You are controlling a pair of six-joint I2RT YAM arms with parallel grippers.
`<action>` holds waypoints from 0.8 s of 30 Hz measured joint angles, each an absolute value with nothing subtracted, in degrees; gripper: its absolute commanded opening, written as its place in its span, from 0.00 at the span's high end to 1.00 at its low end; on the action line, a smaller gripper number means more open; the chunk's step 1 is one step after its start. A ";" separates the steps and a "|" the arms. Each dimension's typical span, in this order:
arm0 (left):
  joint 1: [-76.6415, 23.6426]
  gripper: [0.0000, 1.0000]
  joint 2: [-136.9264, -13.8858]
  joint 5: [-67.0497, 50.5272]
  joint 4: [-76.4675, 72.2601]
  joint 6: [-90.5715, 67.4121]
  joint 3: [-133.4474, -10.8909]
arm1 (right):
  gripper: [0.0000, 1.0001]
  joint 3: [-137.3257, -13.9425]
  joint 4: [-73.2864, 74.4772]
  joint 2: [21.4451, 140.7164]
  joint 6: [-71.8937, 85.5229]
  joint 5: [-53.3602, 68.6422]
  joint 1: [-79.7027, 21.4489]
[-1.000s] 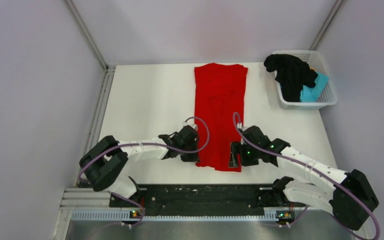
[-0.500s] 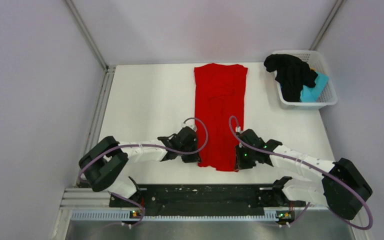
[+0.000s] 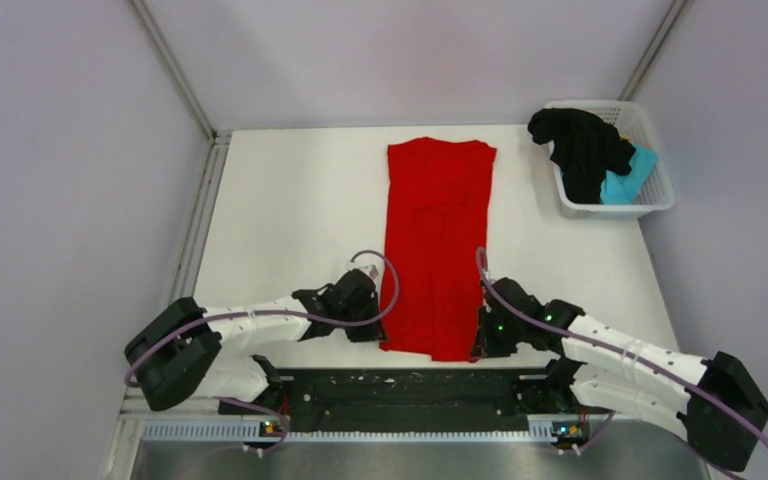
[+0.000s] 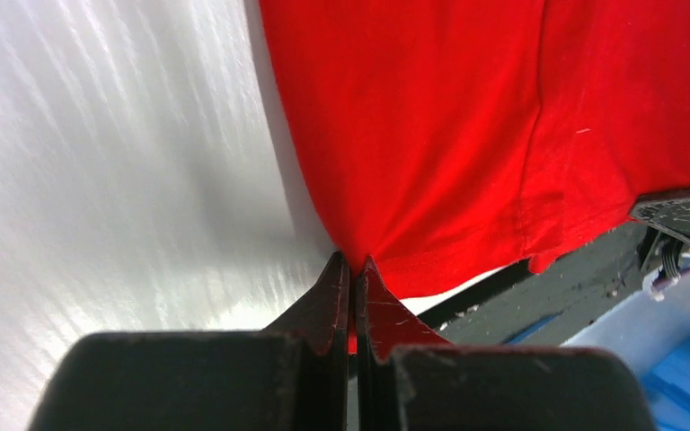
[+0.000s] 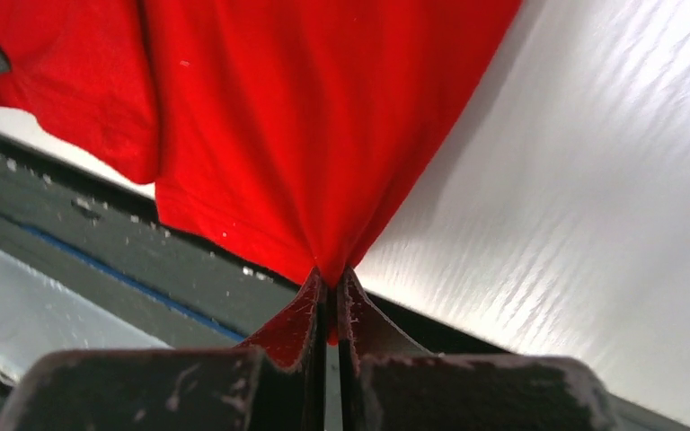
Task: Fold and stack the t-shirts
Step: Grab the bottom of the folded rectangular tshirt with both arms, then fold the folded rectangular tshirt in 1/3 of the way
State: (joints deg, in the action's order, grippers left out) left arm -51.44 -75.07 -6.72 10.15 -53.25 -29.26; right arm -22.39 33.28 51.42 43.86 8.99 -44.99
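Left claw (image 4: 352, 266) is pressed together, pinching the near-left corner of the red shirt (image 3: 437, 250). The cloth is pulled to a peak at the tips and fans out ahead and to the right of it. Right claw (image 5: 328, 277) is also clamped, pinching the near-right corner, and the cloth spreads ahead and to its left. The shirt lies as a long narrow strip on the table (image 3: 290, 210), running from between the two claws straight away to the far edge. Its near hem sits at the table's front edge, and the dark rail (image 3: 400, 385) is just behind both claws. Well ahead and right of the right claw is a white basket (image 3: 660, 198). A black shirt (image 3: 580, 145) drapes over its rim, with a teal shirt (image 3: 625, 185) beside it inside.
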 measured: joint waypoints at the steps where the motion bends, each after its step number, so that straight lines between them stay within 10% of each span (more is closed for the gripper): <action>1: -51.72 1.00 -74.70 -7.46 9.85 -53.25 -28.69 | 1.00 -22.17 33.50 50.94 44.64 9.06 -46.30; 24: -47.40 1.00 -80.99 0.01 23.00 -48.51 -50.41 | 1.00 -38.83 35.24 53.87 45.19 -16.56 -51.00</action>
